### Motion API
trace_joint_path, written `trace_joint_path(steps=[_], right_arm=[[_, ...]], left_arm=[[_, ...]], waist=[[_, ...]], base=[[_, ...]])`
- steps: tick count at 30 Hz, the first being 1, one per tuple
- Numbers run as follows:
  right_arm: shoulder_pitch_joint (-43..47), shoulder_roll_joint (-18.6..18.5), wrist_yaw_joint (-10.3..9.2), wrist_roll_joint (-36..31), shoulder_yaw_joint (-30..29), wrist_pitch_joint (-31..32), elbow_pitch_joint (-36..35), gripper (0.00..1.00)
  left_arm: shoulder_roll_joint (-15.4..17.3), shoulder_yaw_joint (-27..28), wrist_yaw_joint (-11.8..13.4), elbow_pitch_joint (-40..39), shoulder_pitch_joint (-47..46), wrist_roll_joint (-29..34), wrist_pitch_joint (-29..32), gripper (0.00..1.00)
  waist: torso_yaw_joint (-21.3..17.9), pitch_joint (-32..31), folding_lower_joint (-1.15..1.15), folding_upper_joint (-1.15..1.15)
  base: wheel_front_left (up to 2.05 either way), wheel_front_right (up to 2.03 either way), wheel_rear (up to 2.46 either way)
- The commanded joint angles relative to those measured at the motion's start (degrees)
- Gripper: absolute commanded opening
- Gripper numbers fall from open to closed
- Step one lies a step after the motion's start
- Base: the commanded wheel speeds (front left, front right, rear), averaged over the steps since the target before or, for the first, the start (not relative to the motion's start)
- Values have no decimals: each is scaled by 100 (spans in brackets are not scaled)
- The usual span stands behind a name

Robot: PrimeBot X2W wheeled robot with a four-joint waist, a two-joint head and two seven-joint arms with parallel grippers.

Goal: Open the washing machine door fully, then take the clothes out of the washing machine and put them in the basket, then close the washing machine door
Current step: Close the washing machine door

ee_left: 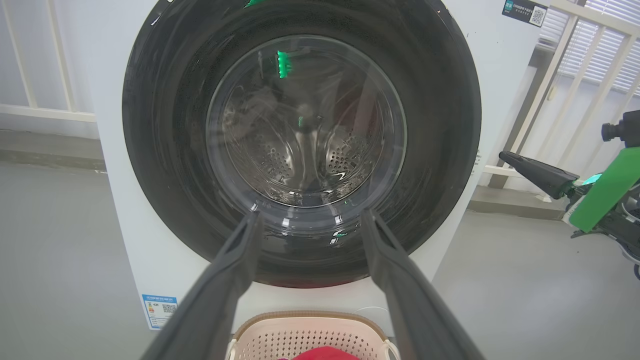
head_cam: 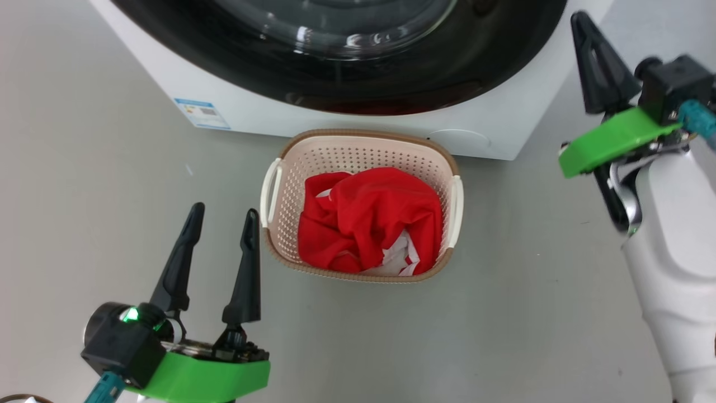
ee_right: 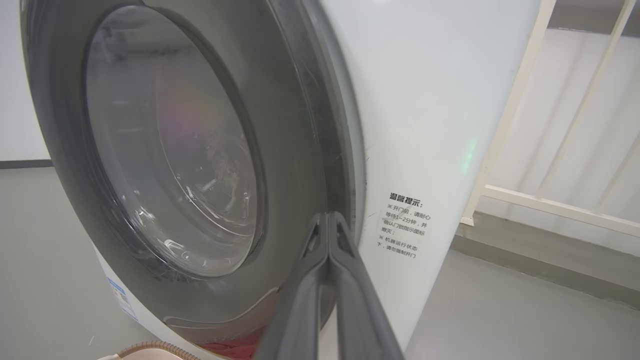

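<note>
One basket [head_cam: 358,136] on the floor, just in front of the washing machine [head_cam: 492,131]. It holds the clothes [head_cam: 369,224]: one red heap with white parts, garment count unreadable. One washing machine door [head_cam: 403,84], closed. Left gripper [head_cam: 224,211] fingers apart, empty. Right gripper [head_cam: 582,25] fingers together, near the door's edge.

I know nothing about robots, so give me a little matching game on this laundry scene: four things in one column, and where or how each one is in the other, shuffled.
Things:
1. clothes
2. left gripper
3. right gripper
4. basket

Places or states:
A. fingers pressed together
B. on the floor before the washing machine
C. fingers spread apart
D. piled inside the basket

Pairs: 1-D, 2-C, 3-A, 4-B
</note>
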Motion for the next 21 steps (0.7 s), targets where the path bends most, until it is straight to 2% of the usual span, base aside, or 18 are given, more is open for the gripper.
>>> trace_joint_path(steps=[1, 6, 7, 14, 16, 18, 19, 21], right_arm=[[215, 103, -6, 66, 40, 6, -253, 0], [729, 199, -6, 85, 32, 6, -638, 0], [819, 226, -6, 85, 32, 6, -717, 11], [1360, 387, -6, 28, -62, 6, -1326, 56], [1498, 426, -6, 0, -112, 6, -1484, 78], [1627, 456, -6, -61, -159, 6, -1648, 89], [1694, 469, -6, -80, -167, 6, -1709, 99], [1826, 492, -6, -115, -176, 6, -1829, 100]], left_arm=[[48, 224, 29, -171, -65, 10, -45, 100], [36, 268, 25, -134, -24, -61, -45, 100], [35, 278, 18, -116, -12, -75, -45, 100], [38, 343, 42, 30, 18, -54, -45, 100], [44, 358, 68, 103, 21, -35, -45, 100], [46, 386, 92, 147, 13, -24, -45, 100], [49, 396, 94, 173, 14, -25, -45, 100], [69, 416, 97, 212, 15, 0, -45, 100]], waist=[[-96, -52, 0, 0], [-324, -136, 0, 0], [-383, -150, 0, 0], [-757, -233, 0, 0], [-849, -255, 0, 0], [-935, -278, 0, 0], [-976, -296, 0, 0], [-1046, -339, 0, 0]], base=[[0, 0, 0], [0, 0, 0], [0, 0, 0], [0, 0, 0], [0, 0, 0], [0, 0, 0], [0, 0, 0], [0, 0, 0]])
